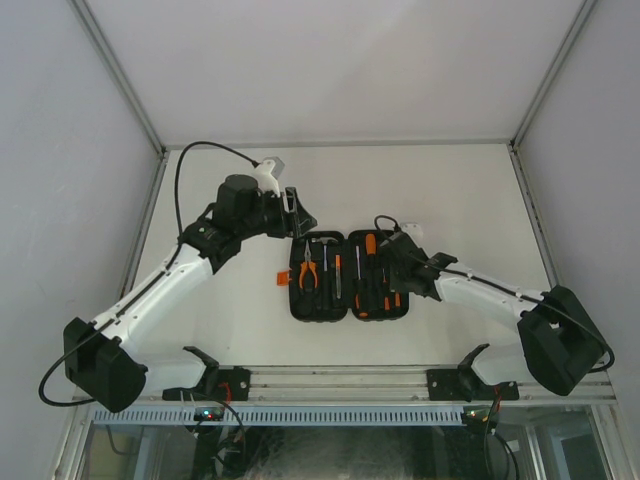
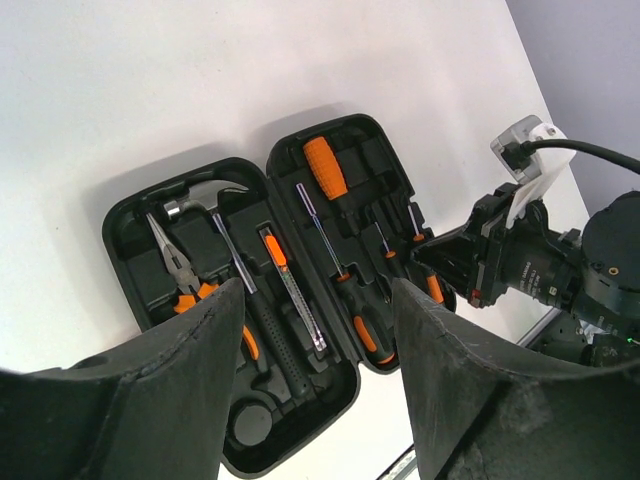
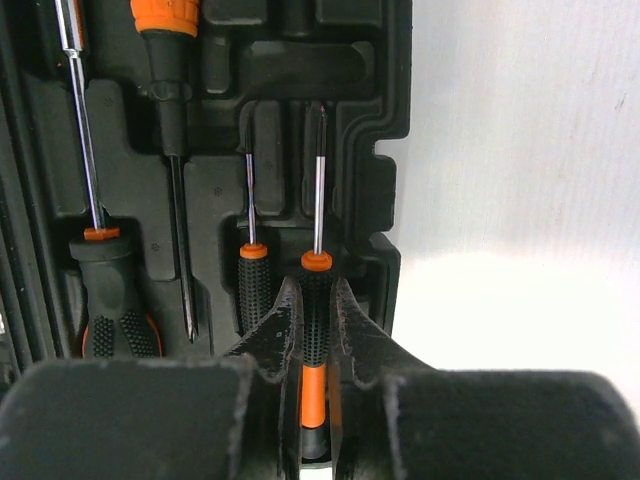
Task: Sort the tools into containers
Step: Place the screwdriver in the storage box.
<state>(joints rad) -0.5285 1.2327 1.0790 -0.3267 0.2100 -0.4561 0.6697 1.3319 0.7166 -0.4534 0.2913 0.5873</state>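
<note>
The black tool case lies open in the middle of the table. Orange-handled pliers, a hammer and several screwdrivers sit in its moulded slots. My right gripper is shut on the handle of a thin screwdriver, black and orange, lying in the rightmost slot next to another small one. In the top view this gripper is low over the case's right half. My left gripper hangs open and empty above the case's far left corner.
The case's orange latch sticks out on its left side. White table surrounds the case, with grey enclosure walls on three sides. An aluminium rail with both arm bases runs along the near edge. The right wrist's cable arcs above the case.
</note>
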